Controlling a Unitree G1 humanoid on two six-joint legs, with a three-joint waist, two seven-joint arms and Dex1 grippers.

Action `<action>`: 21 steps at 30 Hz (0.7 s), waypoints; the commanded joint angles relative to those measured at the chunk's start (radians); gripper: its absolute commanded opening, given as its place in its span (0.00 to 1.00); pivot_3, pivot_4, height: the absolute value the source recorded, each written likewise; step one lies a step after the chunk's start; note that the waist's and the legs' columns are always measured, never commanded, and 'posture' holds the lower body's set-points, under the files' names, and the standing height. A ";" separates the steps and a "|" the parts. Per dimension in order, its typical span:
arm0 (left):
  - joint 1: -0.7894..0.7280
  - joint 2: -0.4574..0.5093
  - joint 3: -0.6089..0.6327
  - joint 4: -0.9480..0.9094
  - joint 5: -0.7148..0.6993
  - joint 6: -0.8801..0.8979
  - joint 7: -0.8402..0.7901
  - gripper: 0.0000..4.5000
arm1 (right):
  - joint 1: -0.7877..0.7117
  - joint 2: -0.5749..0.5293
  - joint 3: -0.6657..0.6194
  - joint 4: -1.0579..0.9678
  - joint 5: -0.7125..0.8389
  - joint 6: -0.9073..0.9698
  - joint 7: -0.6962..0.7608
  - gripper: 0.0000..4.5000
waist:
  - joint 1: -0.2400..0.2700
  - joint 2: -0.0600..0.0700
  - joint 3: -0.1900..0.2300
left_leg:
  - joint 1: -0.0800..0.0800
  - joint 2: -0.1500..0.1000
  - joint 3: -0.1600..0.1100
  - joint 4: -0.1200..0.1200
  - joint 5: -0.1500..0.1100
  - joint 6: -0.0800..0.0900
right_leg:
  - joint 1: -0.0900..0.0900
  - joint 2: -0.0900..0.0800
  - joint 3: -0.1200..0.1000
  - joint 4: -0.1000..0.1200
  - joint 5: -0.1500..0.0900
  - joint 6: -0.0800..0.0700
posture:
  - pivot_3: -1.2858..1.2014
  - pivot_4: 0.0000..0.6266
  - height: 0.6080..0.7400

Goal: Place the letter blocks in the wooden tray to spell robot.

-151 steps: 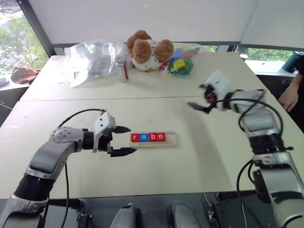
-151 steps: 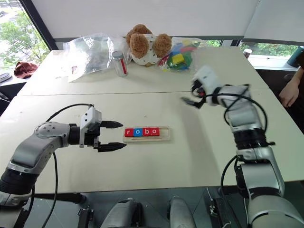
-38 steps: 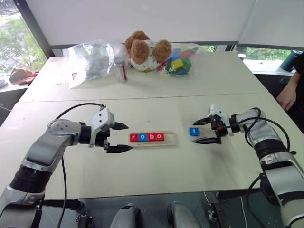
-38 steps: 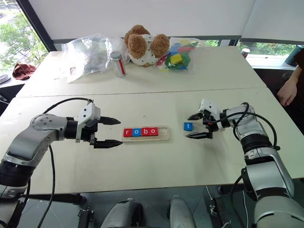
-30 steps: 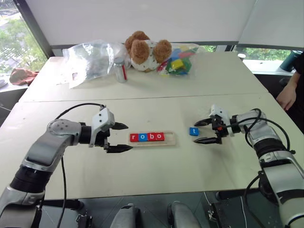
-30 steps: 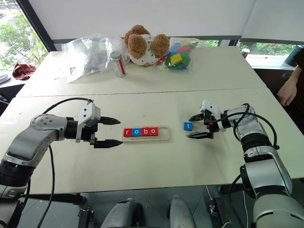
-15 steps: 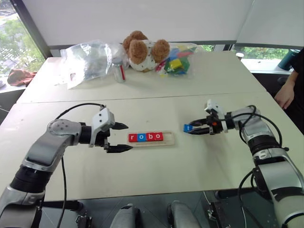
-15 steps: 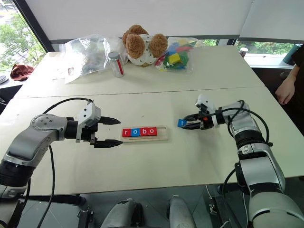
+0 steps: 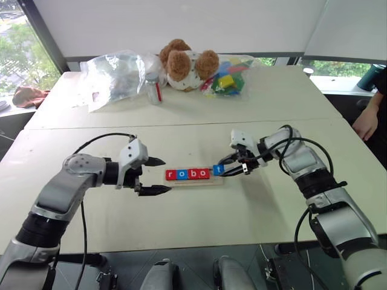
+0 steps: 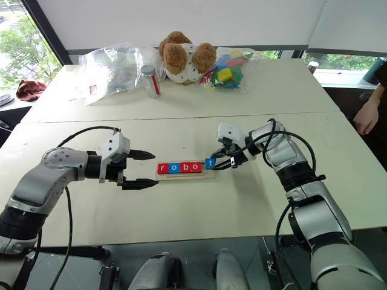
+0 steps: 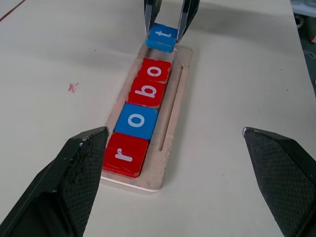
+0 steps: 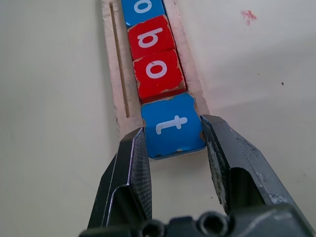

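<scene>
Around the middle of the pale table (image 9: 199, 223), reading left to right: the left gripper (image 9: 158, 176) hovers just off the left end of the wooden tray (image 11: 174, 111), its two black fingers spread wide and grasping nothing. The tray holds four letter blocks in a row, a red r block (image 11: 125, 153), a blue o block (image 11: 138, 120), a red b block (image 11: 148, 92) and a red o block (image 11: 157, 69), leaving one free slot at its right end. Over that slot the right gripper (image 12: 174, 131) has its fingers clenched on opposite edges of the blue t block (image 12: 172, 124), which hangs at the tray's right end, slightly tilted and seemingly not yet seated. To finish well, I judge the block should be squared to the row, lowered flat inside the rim next to the red o, and released only once it rests level; pressing sideways could shove the row. Materials: the tiles are flat squares with glossy painted faces, white lowercase letters and chipped edges; the tray is smooth pale wood with a raised rim and a narrow groove along one side; the finger pads are black and finely textured.
</scene>
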 commanded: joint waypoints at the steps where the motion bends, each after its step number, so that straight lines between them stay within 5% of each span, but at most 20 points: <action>1: 0.004 -0.001 0.026 -0.032 -0.014 -0.005 0.009 1.00 | -0.013 0.008 -0.004 -0.007 0.004 -0.017 -0.003 0.25 | -0.001 0.000 0.000 | 0.000 0.000 0.000 0.000 0.000 0.000 | 0.000 0.000 0.000 0.000 0.000 0.000 | 0.52 0.24 1.00; 19: 0.006 -0.015 0.024 -0.022 -0.008 -0.014 0.029 1.00 | -0.024 0.042 0.008 0.007 -0.004 -0.025 -0.026 0.25 | -0.002 0.000 0.000 | 0.000 0.000 0.000 0.000 0.000 0.000 | 0.000 0.000 0.000 0.000 0.000 0.000 | 0.52 0.24 1.00; 21: 0.005 -0.015 0.025 -0.021 -0.008 -0.013 0.029 1.00 | -0.025 0.045 0.006 0.009 -0.005 -0.023 -0.030 0.48 | -0.002 0.000 0.000 | 0.000 0.000 0.000 0.000 0.000 0.000 | 0.000 0.000 0.000 0.000 0.000 0.000 | 0.52 0.24 1.00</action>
